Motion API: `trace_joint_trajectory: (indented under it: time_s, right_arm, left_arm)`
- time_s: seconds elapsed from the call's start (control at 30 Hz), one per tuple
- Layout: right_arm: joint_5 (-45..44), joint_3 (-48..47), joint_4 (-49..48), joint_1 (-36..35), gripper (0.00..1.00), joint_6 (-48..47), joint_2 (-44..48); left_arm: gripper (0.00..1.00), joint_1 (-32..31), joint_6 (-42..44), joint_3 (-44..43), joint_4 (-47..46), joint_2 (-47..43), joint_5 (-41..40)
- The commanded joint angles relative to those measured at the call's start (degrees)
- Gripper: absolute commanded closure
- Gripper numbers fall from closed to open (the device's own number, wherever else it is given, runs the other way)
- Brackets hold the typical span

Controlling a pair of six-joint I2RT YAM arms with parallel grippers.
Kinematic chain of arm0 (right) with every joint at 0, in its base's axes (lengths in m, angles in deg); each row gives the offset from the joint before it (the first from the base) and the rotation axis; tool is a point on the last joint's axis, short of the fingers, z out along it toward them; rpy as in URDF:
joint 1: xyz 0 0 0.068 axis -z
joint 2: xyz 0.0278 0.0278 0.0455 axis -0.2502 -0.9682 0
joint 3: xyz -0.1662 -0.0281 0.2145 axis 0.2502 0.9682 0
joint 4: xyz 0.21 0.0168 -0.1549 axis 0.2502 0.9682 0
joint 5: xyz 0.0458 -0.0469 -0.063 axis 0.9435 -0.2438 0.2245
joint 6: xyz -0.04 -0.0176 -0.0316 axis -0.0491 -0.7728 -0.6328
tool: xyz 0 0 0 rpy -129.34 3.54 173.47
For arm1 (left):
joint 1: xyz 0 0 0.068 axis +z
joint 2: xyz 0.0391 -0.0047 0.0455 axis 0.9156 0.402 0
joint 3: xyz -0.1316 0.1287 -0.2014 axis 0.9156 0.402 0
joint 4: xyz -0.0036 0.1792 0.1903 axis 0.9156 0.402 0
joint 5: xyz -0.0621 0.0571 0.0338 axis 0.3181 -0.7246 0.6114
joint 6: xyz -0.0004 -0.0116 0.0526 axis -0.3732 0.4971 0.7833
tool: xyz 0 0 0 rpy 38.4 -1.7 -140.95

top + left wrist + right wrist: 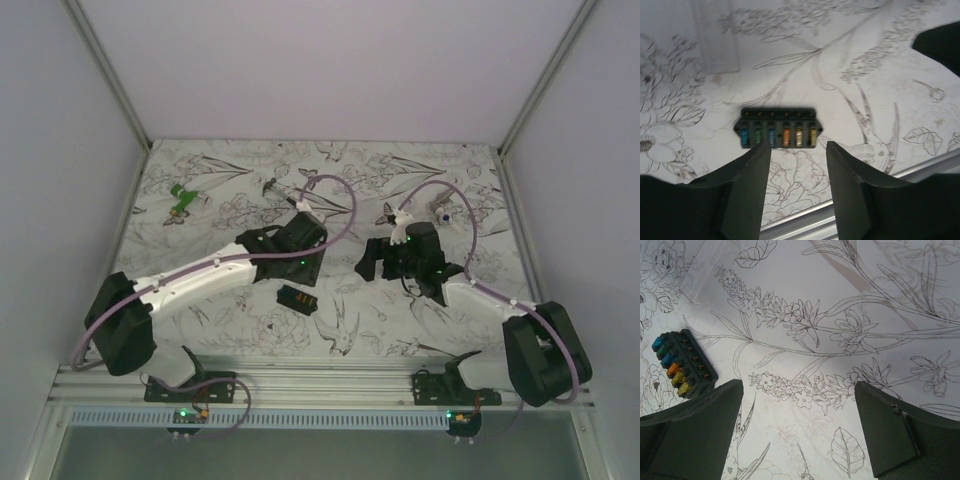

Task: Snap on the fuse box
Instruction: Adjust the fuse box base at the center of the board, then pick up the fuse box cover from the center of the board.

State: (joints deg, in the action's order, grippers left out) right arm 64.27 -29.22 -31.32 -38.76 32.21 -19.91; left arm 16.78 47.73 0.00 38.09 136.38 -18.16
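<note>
Roughly mid-table, the fuse box [297, 299] lay flat on the flowered table [400, 160], near my side, between my two arms. No cover was on it: the left wrist view showed its row of coloured fuses [785, 137] bare, blue and green through orange to yellow.

My left gripper [797, 150] hung just short of the box, jaws parted and holding nothing, with the box squarely ahead of the gap and not touched. My right gripper [799, 387] stood further off, jaws spread wide and empty; the box sat off to its left, apart from both fingers.

A faint clear rectangle [715, 40] lay on the table beyond the box. It could have been the cover, though I could not tell for certain.

Farther out, a small green piece [181, 197] sat at the far left and a thin dark tool [285, 192] near the far middle.

Judgement: snapping not begun. Nothing was gripped and the fuses were exposed. Left to do: find and pick up the cover, line it up over the box, press until it seats.
</note>
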Motion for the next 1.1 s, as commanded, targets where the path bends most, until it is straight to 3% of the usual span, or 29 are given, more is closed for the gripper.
trace_joint_trajectory:
  time_s: [0.0,0.33,0.43,0.57,0.7,0.9,1.07]
  right_arm:
    - [-1.44,-3.67,-0.29,-2.43,0.0,-0.47,-2.92]
    - [-9.12,-14.64,0.86,-13.27,0.0,-0.41,-14.24]
    - [-9.4,-16.9,-0.33,-13.98,0.0,0.83,-18.05]
    - [-9.51,-17.41,-1.68,-14.16,0.0,2.08,-19.67]
    - [-10.59,-16.64,-1.54,-14.17,0.0,2.06,-19.63]
    - [-11.0,-14.3,-1.25,-14.14,0.0,0.55,-17.55]
    - [-10.76,-12.42,-1.34,-14.19,0.0,-0.88,-15.96]
  left_arm:
    - [0.44,4.24,-1.83,6.22,0.02,-3.86,1.62]
    - [0.08,18.0,-6.77,21.09,-5.74,-13.28,9.35]
    - [0.05,19.79,-6.25,21.58,-8.53,-11.82,9.33]
    - [0.02,19.77,-3.0,15.7,-10.04,-6.12,6.81]
    - [0.02,19.51,0.92,7.27,-10.22,3.61,5.7]
    - [0.11,19.37,4.89,-1.47,-10.05,15.47,6.36]
    - [0.26,19.37,6.54,-6.26,-9.28,22.15,7.55]
